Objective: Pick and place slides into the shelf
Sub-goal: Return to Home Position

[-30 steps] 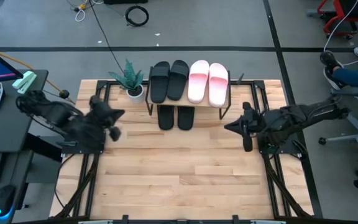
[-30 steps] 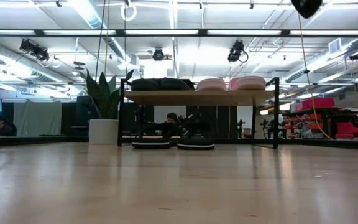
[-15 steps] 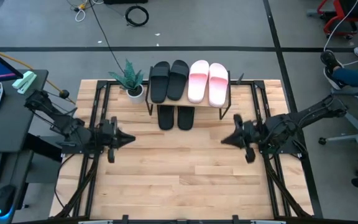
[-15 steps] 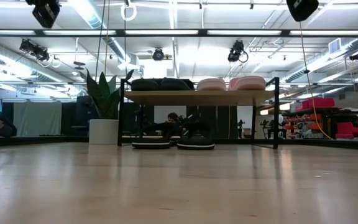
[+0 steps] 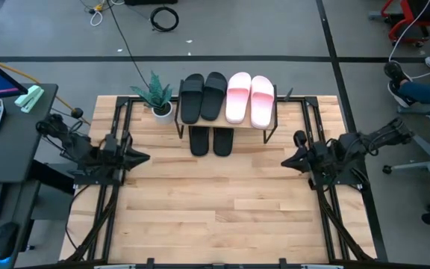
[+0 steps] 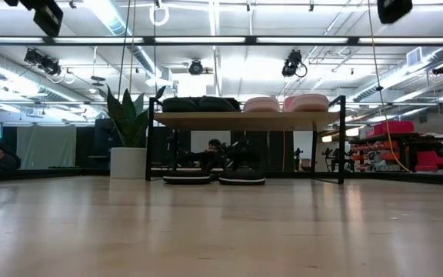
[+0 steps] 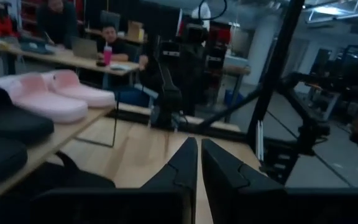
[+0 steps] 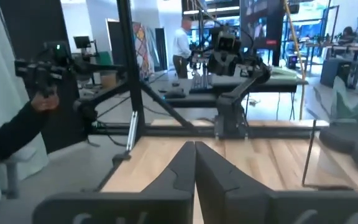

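Note:
The shelf (image 5: 275, 104) stands at the table's far side, its wood board (image 6: 244, 121) on a thin black frame. Two black slides (image 5: 202, 97) and two pink slides (image 5: 249, 99) lie side by side on its board. Two more black slides (image 5: 211, 140) rest on their soles on the table under the board, seen level in the low view (image 6: 214, 178). My left gripper (image 5: 146, 158) hovers shut near the table's left edge, pointing right (image 7: 199, 149). My right gripper (image 5: 284, 162) hovers shut near the right edge, pointing left (image 8: 194, 149). Neither holds anything.
A potted plant (image 5: 157, 97) stands just left of the shelf (image 6: 129, 150). The wooden tabletop (image 5: 215, 202) stretches from the shelf to the near edge between the arms. A desk with a calculator lies left of the table; people and chairs show in the room beyond.
My left gripper has swung toward the near edge and turned until it points right, then drawn back toward the left edge. My right gripper has drifted a little toward the near edge, then pulled back toward the right edge. All slides have stayed where they were.

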Controlling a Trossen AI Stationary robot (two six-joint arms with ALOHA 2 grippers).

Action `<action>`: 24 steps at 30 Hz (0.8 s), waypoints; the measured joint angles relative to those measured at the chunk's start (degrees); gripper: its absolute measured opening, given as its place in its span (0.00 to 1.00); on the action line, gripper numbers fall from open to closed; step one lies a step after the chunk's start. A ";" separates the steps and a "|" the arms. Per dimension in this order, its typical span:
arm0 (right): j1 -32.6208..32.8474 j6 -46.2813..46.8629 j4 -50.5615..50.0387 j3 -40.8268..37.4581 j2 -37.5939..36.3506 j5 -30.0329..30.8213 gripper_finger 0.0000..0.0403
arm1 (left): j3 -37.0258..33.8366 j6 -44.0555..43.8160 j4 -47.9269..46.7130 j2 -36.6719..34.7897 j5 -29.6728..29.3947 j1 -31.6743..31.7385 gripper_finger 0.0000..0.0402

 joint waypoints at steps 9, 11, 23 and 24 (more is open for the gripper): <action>-1.99 4.77 -0.19 -9.58 -14.84 0.47 0.03 | -0.06 -4.36 -5.24 -3.64 0.18 0.00 0.09; -1.98 5.37 0.10 -11.22 -16.55 0.15 0.03 | -0.05 -4.14 -4.84 -3.62 0.12 0.00 0.09; -2.00 6.84 1.37 -17.91 -20.04 6.36 0.03 | -0.06 -7.62 -4.38 0.29 0.10 0.00 0.09; -2.00 6.97 1.68 -18.21 -20.01 6.06 0.03 | -0.06 -7.62 -4.31 0.75 0.08 0.00 0.09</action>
